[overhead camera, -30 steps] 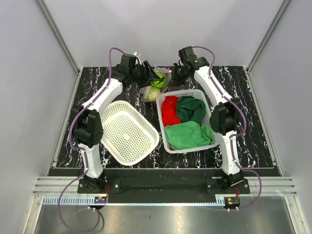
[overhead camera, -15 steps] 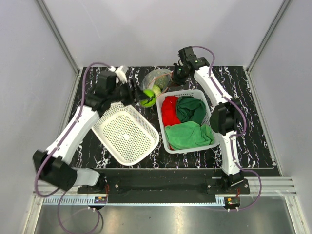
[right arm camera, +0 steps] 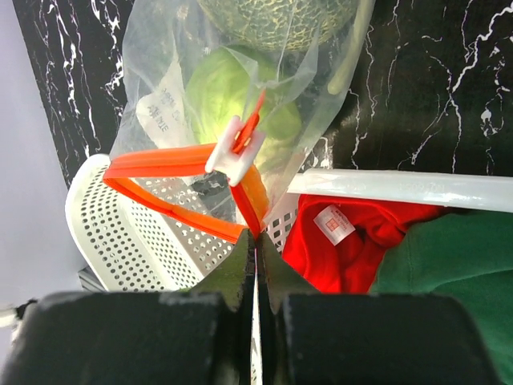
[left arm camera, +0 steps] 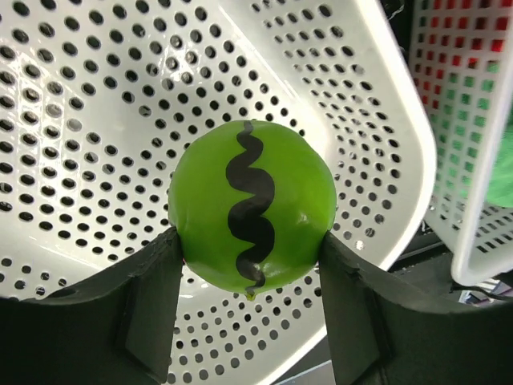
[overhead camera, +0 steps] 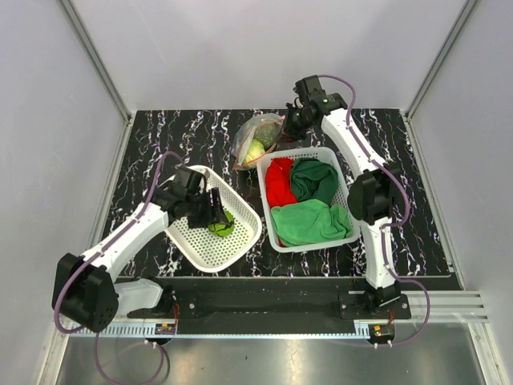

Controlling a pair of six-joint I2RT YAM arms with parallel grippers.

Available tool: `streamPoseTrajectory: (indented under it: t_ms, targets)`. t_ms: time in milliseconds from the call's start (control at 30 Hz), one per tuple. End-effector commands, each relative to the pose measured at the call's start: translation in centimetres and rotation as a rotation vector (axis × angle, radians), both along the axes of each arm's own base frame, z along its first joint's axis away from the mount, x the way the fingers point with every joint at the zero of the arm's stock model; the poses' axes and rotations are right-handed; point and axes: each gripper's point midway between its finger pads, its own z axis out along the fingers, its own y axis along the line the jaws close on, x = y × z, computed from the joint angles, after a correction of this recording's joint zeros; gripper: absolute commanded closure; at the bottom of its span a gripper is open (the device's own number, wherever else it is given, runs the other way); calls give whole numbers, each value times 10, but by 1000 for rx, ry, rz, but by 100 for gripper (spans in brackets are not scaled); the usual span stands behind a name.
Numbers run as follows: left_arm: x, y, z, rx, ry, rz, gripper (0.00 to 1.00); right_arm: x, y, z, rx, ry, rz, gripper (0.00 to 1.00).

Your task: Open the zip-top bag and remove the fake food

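My left gripper [left arm camera: 250, 265] is shut on a bright green ball [left arm camera: 251, 210] with a black wavy line, holding it just over the floor of the white perforated basket [left arm camera: 96, 120]; both show in the top view too, the gripper [overhead camera: 216, 215] and the ball [overhead camera: 222, 224]. My right gripper [right arm camera: 256, 245] is shut on the edge of the clear zip-top bag [right arm camera: 172, 80] at its red-orange zip strip [right arm camera: 172, 160], which gapes open. A pale yellow-green cabbage-like ball [right arm camera: 232, 100] and a duller grey-green melon with a netted rind lie inside the bag [overhead camera: 258, 138].
A second white basket [overhead camera: 346, 233] holds a red cloth [overhead camera: 279, 181] and green cloths [overhead camera: 311, 220], right beside the bag. The black marbled table [overhead camera: 152, 152] is walled by grey panels on three sides.
My left arm has carried the green ball from the bag's mouth at the back down into the left white basket. The right gripper has kept its hold on the bag.
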Motion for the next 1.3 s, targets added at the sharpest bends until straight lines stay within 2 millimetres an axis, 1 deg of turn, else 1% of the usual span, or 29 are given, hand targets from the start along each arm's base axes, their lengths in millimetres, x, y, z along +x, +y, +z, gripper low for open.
streamPoseTrajectory:
  t_ms: [0,33,100,200,300,333,433,467,533,567,600,633,667,700,733,767,800,833,867,900,933,967,1000,1033,1067,1100,1167,1200,1267]
  targets:
    - [8,2,-15,28,-21,11,52,-6,0,45,56,-90,18,100]
    - [8,2,-17,31,-16,17,47,-7,1,45,57,-91,22,100]
    - [8,2,-14,25,-27,26,27,-8,1,45,61,-87,25,100]
    - [13,-5,3,-17,-67,9,18,-10,2,46,71,-84,37,100]
    - [22,-19,32,-89,-120,-19,17,-13,5,49,90,-81,46,100]
    - [28,-23,47,-113,-147,-22,17,-13,5,50,95,-82,48,100]
    - [38,-30,67,-144,-180,-18,17,-14,8,54,112,-80,54,100]
    - [45,-33,82,-161,-213,-17,17,-14,9,57,122,-82,59,100]
    - [57,-39,99,-182,-250,-23,19,-16,11,58,128,-78,62,100]
    - [67,-44,118,-198,-293,-25,20,-17,11,60,133,-80,62,100]
    - [74,-48,128,-214,-322,-27,21,-17,11,60,134,-81,62,100]
    - [84,-52,126,-215,-316,-28,22,-17,12,60,134,-81,64,100]
    - [93,-56,134,-226,-339,-28,24,-17,12,61,135,-82,65,100]
    - [104,-61,151,-240,-374,-26,25,-17,12,62,138,-82,65,100]
    - [116,-68,141,-236,-342,-31,26,-17,12,63,139,-84,64,100]
    - [124,-72,144,-241,-348,-36,30,-18,13,63,144,-80,64,100]
    - [137,-78,155,-251,-369,-40,32,-18,14,65,148,-84,68,100]
    - [145,-82,153,-249,-366,-40,35,-19,14,66,149,-84,67,100]
    - [157,-87,135,-231,-327,-41,38,-20,15,68,153,-85,70,100]
    - [166,-91,136,-231,-333,-43,40,-21,15,70,155,-88,71,100]
    - [175,-96,146,-244,-355,-51,40,-21,15,70,155,-89,72,100]
    - [186,-102,132,-236,-332,-59,41,-22,15,71,154,-90,72,100]
    - [192,-104,131,-233,-337,-66,44,-21,15,72,154,-93,69,100]
    - [200,-106,136,-232,-358,-66,44,-21,15,72,154,-95,70,100]
    - [207,-108,127,-224,-350,-63,44,-20,15,71,152,-91,64,100]
    - [212,-109,125,-214,-357,-67,46,-20,14,71,150,-90,63,100]
    - [224,-109,128,-196,-387,-54,47,-22,15,73,156,-90,64,100]
    - [229,-110,120,-186,-384,-56,47,-22,15,72,155,-89,66,100]
    - [240,-111,120,-181,-405,-48,47,-25,17,71,157,-81,68,100]
